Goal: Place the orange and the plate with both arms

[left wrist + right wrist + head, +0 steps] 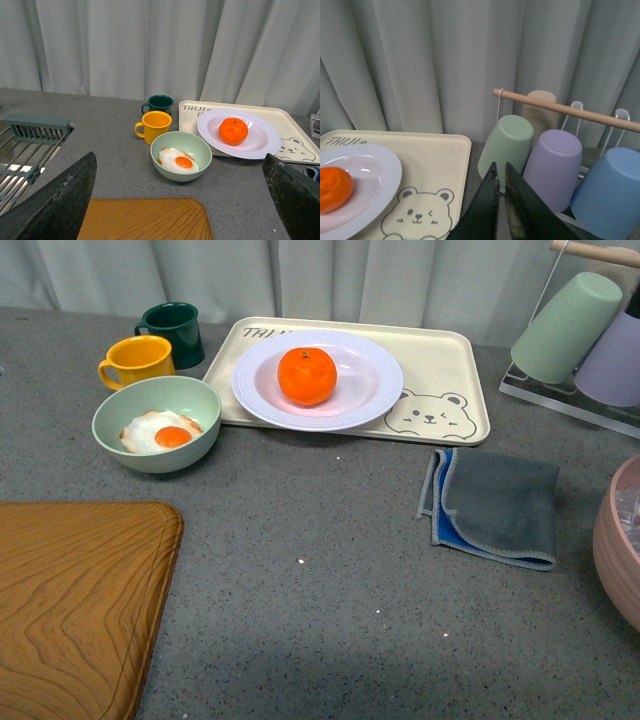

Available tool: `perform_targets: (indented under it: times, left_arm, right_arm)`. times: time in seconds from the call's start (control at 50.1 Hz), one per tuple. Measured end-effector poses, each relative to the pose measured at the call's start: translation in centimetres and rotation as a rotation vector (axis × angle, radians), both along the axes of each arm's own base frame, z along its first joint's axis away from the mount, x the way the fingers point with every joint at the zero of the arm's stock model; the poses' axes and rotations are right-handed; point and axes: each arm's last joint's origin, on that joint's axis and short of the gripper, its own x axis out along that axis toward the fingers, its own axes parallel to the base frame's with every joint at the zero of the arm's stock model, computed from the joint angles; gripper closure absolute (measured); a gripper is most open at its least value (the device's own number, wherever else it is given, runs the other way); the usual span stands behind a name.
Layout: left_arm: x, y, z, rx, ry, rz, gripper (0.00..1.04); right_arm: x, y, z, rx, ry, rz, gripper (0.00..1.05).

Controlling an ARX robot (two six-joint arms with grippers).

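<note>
We see the orange [307,376] sitting in the hollow of the plate [375,380], and the plate itself resting on the cream bear tray [450,365] at the far side of the counter [330,570]. Neither arm shows in the front view, so we judge both are drawn back toward the robot's body. Our left end effector [180,200] is spread wide: its two dark fingers [60,200] frame the edges of the left wrist view with nothing between them, and the orange and plate lie ahead of it and off toward the robot's right, past the pale green bowl [200,145] holding a fried egg. Our right end effector [501,185] is pinched closed with its tips together on nothing; it faces the hanging cups [506,142] of the drying rack, with the plate's rim off to the robot's left of it. By our reading the pair already looks placed, roughly midway between both arms; a round orange offers no long axis to align with.
</note>
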Motion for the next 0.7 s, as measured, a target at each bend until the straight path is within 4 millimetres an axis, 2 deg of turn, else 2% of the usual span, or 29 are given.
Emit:
perform_targets:
  times: [0.02, 0.08, 0.26, 0.699]
  left_arm:
    - [0.0, 0.0, 0.0, 0.0, 0.0, 0.0, 0.07]
    - [0.0, 0.0, 0.0, 0.0, 0.0, 0.0, 0.07]
    - [0.0, 0.0, 0.0, 0.0, 0.0, 0.0, 0.07]
    - [0.0, 0.0, 0.0, 0.0, 0.0, 0.0, 0.07]
  right_arm:
    - [-0.7, -0.2, 0.0, -0.006, 0.003, 0.002, 1.04]
    - [-2.3, -0.6, 0.2, -0.005, 0.006, 0.007, 1.04]
    - [-5.2, -1.4, 1.1, -0.005, 0.015, 0.004, 1.04]
    - [-10.8, -3.3, 1.5, -0.003, 0.004, -0.001, 1.04]
